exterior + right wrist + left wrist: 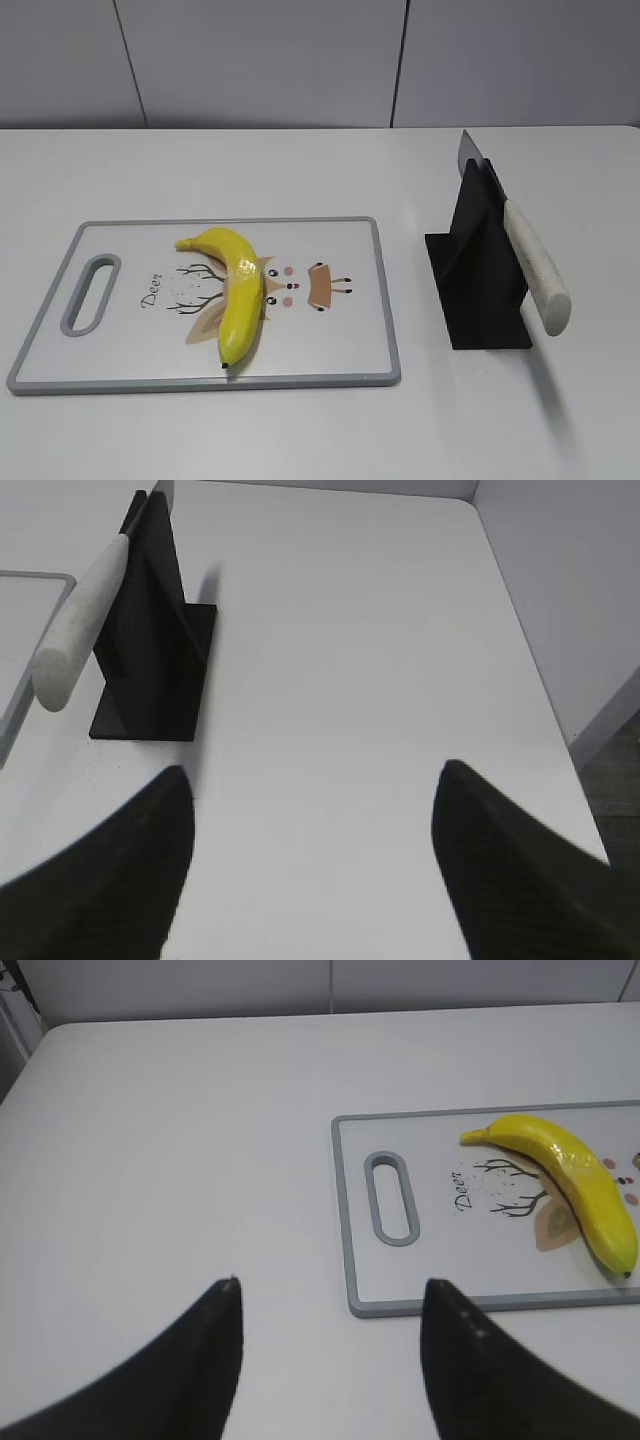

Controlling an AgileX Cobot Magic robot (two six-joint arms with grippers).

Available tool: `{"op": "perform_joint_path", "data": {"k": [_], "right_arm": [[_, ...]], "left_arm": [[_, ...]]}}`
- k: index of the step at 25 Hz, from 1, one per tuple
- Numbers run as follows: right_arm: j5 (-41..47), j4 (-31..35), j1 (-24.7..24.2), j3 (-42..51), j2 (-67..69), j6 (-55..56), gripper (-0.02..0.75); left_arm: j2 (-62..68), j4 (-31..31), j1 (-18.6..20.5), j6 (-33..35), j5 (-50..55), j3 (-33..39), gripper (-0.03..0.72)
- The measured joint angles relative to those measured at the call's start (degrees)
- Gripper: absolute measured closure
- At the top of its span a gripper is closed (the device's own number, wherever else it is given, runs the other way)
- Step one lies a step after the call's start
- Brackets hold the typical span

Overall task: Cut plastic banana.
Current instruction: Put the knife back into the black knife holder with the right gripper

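The plastic banana [236,290] is glossy yellow and lies whole on a white cutting board [120,345] with a grey rim; it also shows in the left wrist view [575,1175]. A knife with a white handle [535,270] rests in a black stand [480,280], blade up; both show in the right wrist view, the knife [80,630] and the stand [160,670]. My left gripper [330,1285] is open and empty over bare table, left of the board [440,1270]. My right gripper [312,770] is open and empty, right of the stand. Neither gripper shows in the exterior view.
The board has a handle slot [90,292] at its left end and a deer drawing under the banana. The white table [320,430] meets a grey wall at the back. Its right edge [540,680] shows in the right wrist view.
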Motion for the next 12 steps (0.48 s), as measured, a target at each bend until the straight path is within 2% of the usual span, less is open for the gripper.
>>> {"op": "perform_joint_path", "data": {"k": [12], "right_arm": [[0.0, 0.0, -0.11, 0.0, 0.0, 0.04, 0.175]], "left_arm": [[0.0, 0.0, 0.0, 0.0, 0.0, 0.0, 0.156]]}}
